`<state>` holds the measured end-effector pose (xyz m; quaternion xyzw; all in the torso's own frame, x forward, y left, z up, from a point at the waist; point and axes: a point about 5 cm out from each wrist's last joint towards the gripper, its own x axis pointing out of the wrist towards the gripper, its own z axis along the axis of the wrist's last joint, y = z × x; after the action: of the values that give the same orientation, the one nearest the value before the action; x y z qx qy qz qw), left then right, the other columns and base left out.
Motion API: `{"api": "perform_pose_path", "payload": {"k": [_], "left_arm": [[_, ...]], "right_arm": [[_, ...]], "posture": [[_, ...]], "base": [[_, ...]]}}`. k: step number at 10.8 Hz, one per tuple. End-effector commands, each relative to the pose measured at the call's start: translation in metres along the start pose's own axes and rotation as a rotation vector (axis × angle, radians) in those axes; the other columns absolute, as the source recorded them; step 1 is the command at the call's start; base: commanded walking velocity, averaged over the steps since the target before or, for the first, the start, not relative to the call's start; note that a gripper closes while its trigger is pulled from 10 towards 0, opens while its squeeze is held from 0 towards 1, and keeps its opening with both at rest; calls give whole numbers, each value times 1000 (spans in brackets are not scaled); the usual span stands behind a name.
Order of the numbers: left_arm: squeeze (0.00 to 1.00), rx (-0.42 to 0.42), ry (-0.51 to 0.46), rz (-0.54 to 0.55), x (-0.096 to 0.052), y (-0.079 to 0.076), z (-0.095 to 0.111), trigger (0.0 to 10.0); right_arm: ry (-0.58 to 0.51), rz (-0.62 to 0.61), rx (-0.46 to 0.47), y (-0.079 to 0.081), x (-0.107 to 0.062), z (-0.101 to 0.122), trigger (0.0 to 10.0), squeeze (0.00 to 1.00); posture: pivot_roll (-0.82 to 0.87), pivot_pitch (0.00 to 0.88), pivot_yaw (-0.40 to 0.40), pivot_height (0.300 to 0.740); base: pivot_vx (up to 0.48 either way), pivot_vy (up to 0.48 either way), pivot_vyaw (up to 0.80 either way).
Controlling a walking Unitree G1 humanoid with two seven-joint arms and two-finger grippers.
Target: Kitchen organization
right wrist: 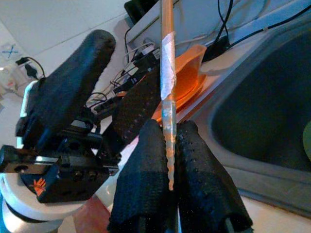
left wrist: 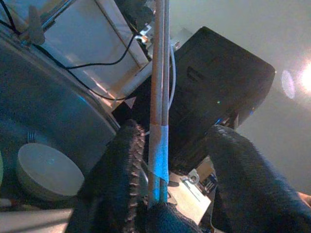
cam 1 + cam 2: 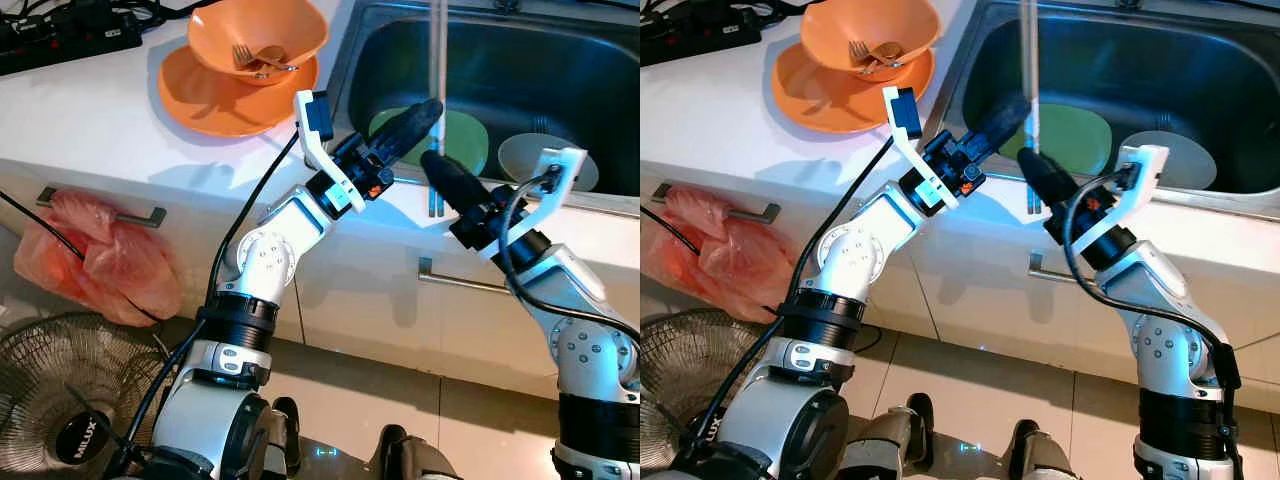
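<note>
A pair of long thin chopsticks [image 3: 436, 60] bound with pale tape stands upright over the front edge of the steel sink [image 3: 560, 60]. My right gripper [image 3: 432, 160] is shut on the chopsticks' lower end [image 1: 166, 73], its two fingers pressed together around them. My left gripper [image 3: 425, 112] is open just above it, reaching in from the left. The chopsticks [image 2: 159, 97] pass between the left gripper's spread fingers [image 2: 127, 160], close to one of them. In the sink lie a green plate [image 3: 465, 140] and a white bowl [image 3: 530, 155].
On the white counter to the left, an orange bowl [image 3: 260, 35] holding a fork [image 3: 245, 55] sits on an orange plate [image 3: 210, 100]. A black power strip [image 3: 60, 30] lies at the back left. A pink bag [image 3: 100, 255] hangs below; a fan [image 3: 60, 400] stands on the floor.
</note>
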<state>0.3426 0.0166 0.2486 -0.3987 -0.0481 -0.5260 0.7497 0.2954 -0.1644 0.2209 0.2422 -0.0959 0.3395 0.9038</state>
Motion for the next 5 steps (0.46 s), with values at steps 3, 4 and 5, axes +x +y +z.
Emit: {"api": "perform_pose_path", "payload": {"k": [3, 4, 5], "left_arm": [[0, 43, -24, 54, 1, -4, -9, 10000], [0, 156, 5, 108, -4, -1, -7, 10000], [0, 237, 26, 141, -8, 0, -5, 10000]], "right_arm": [[-27, -56, -5, -6, 3, 5, 0, 0], [-42, -80, -12, -9, 4, 8, 0, 0], [-54, -101, -16, -12, 5, 10, 0, 0]], "posture": [[49, 215, 28, 740], [51, 215, 29, 740], [54, 214, 27, 740]], "base": [[0, 0, 0], [0, 0, 0], [0, 0, 0]]}}
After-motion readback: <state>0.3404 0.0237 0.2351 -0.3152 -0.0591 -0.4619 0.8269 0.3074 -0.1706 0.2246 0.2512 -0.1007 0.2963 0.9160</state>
